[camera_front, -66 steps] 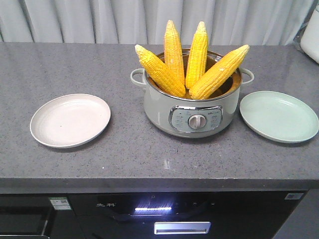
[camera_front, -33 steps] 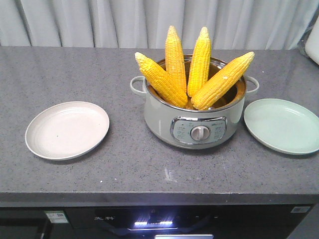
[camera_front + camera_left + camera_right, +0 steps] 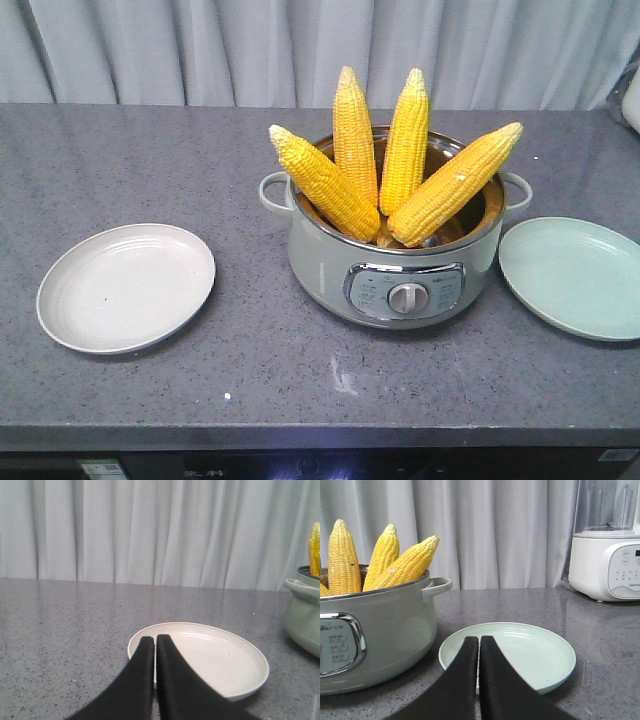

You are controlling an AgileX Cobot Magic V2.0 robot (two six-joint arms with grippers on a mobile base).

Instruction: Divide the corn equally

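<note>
Several yellow corn cobs [image 3: 390,160] stand fanned out, tips up, in a pale green electric pot [image 3: 330,270] at the counter's middle; the right wrist view shows three of these corn cobs [image 3: 382,560]. A cream plate [image 3: 126,287] lies to the pot's left, a light green plate [image 3: 575,277] to its right. My left gripper [image 3: 155,638] is shut and empty, its tips in front of the cream plate [image 3: 215,655]. My right gripper [image 3: 479,639] is shut and empty too, in front of the green plate [image 3: 530,652]. Neither gripper shows in the front view.
The grey stone counter [image 3: 150,160] runs back to a grey curtain [image 3: 200,50]. A white blender [image 3: 607,550] stands at the far right behind the green plate. The counter's front edge [image 3: 300,438] drops to a dark appliance below.
The front view has shifted forward and down: pot, plates and counter sit lower and larger in the frame. The corn and plates keep their places relative to one another.
</note>
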